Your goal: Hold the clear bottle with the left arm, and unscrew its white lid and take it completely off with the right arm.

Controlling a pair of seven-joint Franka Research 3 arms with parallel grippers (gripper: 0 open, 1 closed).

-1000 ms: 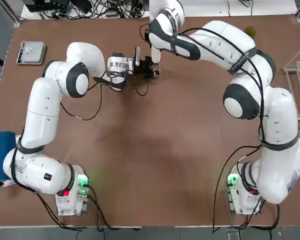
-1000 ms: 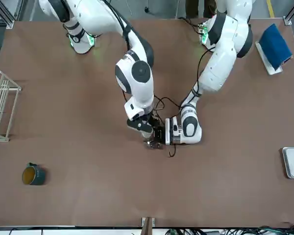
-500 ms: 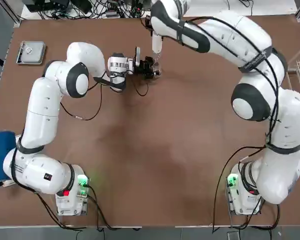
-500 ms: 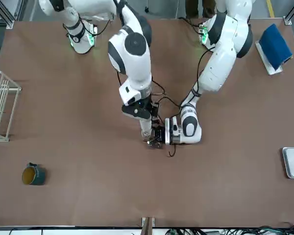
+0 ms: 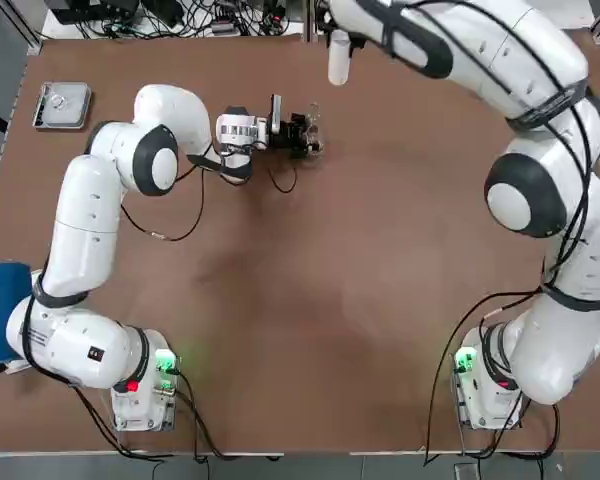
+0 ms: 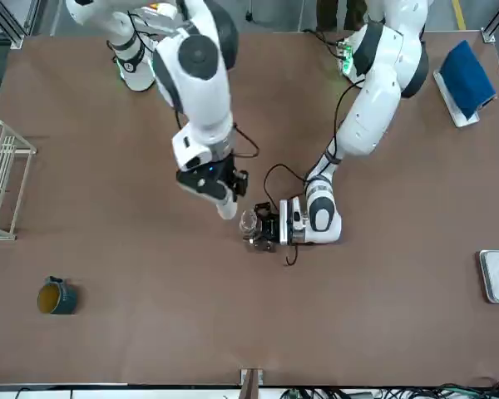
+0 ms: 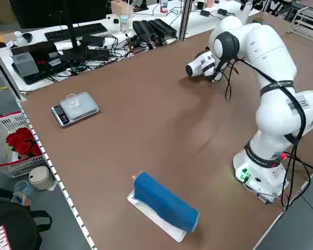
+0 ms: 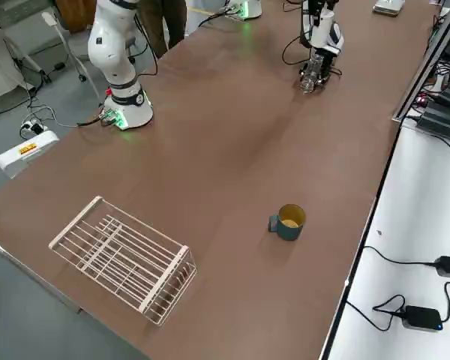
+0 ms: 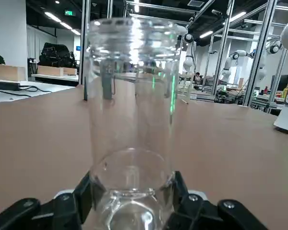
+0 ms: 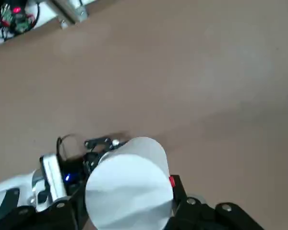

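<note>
The clear bottle [image 5: 311,133] stands upright on the table with its mouth bare, and my left gripper [image 5: 302,135] is shut on its lower part. In the left wrist view the bottle [image 9: 132,110] fills the middle, with black fingers [image 9: 69,208] pressed on both sides of its base. My right gripper [image 6: 219,194] hangs above the table beside the bottle [image 6: 249,222], shut on the white lid [image 6: 226,208]. The lid [image 5: 338,60] is fully apart from the bottle. In the right wrist view the lid [image 10: 129,184] sits between the fingers, with the left gripper below it.
A small scale [image 5: 62,105] sits at the far left corner and a blue roll [image 5: 0,310] at the left edge. A wire rack [image 6: 0,179] lies at the robot's right edge. A teal mug [image 6: 56,297] stands on the far side, to the robot's right.
My right gripper has risen off the bottle with the white lid and drawn away toward the robot's right. The bottle's mouth now shows bare. The left arm has stayed still.
</note>
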